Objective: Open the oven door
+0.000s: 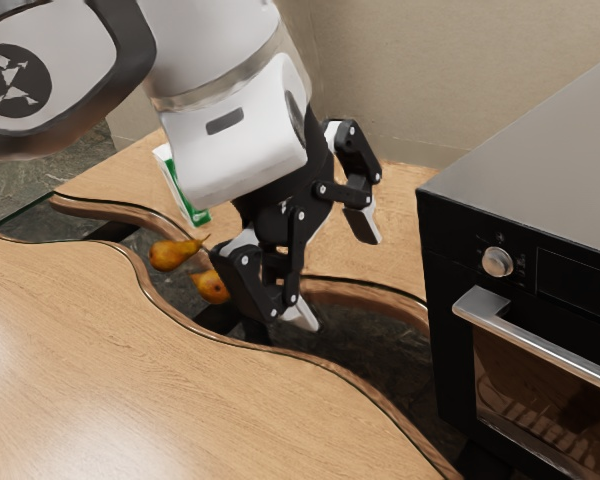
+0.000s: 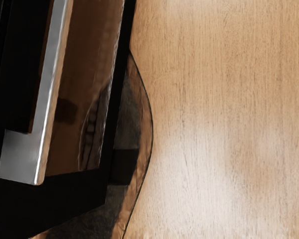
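Pale wood tabletop (image 1: 100,360) curves around a dark inset (image 1: 380,352), and beyond it, at about three o'clock from your gripper (image 1: 333,271) in the exterior view, stands the oven (image 1: 550,170). Your gripper is open: its fingertips are spread, one at roughly seven o'clock, the other near one, with nothing between them. That spread would suit straddling a bar, which is presumably why you carry it empty and wide.

Your target, the oven door (image 1: 560,410), looks shut against the oven's front. Its handle (image 1: 555,350) lies between three and four o'clock of the gripper, well apart from it. The bar stands off the door on an end bracket, leaving room behind for a finger, so that is where you would want to pull. In the wrist view the bar (image 2: 50,74) sits off to one side of the hand's centre line, so you probably need to shift over before closing.

Watch the knob (image 1: 496,262), at three o'clock and just above the handle's near end; a high approach could brush it. Two pears (image 1: 173,253) toward nine o'clock and a green-and-white carton (image 1: 187,190) toward ten seem mere bystanders; moving toward the oven should take you away from them.
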Action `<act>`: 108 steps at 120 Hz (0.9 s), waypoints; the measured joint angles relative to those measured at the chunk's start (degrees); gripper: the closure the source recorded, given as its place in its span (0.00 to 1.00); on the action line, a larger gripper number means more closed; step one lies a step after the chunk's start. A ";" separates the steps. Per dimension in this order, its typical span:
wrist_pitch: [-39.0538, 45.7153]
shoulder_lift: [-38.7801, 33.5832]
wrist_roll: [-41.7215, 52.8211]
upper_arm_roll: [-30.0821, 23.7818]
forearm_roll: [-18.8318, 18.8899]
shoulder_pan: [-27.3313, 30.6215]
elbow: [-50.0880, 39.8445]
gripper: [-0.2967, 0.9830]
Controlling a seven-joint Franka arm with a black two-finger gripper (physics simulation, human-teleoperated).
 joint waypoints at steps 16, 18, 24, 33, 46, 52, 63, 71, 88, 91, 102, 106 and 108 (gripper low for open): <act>2.46 -1.20 1.62 0.77 -0.68 0.28 -4.09 0.25; 2.69 -1.23 1.80 0.79 -0.73 0.29 -4.26 0.25; 3.26 -1.23 2.31 0.86 -0.84 0.32 -4.60 0.25; 4.35 -0.41 3.00 0.85 -1.00 0.38 -4.73 0.25; 6.28 2.57 4.11 0.87 -1.71 0.66 -4.51 0.25; 7.27 3.90 4.62 0.80 -1.93 0.67 -4.25 0.25; 8.79 7.90 5.54 -0.35 -2.16 0.71 -0.70 0.25; 9.54 9.45 6.11 -1.30 -2.30 0.34 0.43 0.25; 10.53 11.02 7.08 -2.35 -2.69 -1.28 1.02 0.25; 10.65 11.50 7.23 -2.54 -2.73 -1.57 1.38 0.25; 10.98 13.46 7.70 -3.10 -2.80 -2.60 3.43 0.25; 11.08 13.76 7.86 -3.41 -2.80 -2.62 3.78 0.25; 11.12 14.02 7.93 -3.50 -2.80 -2.64 3.91 0.25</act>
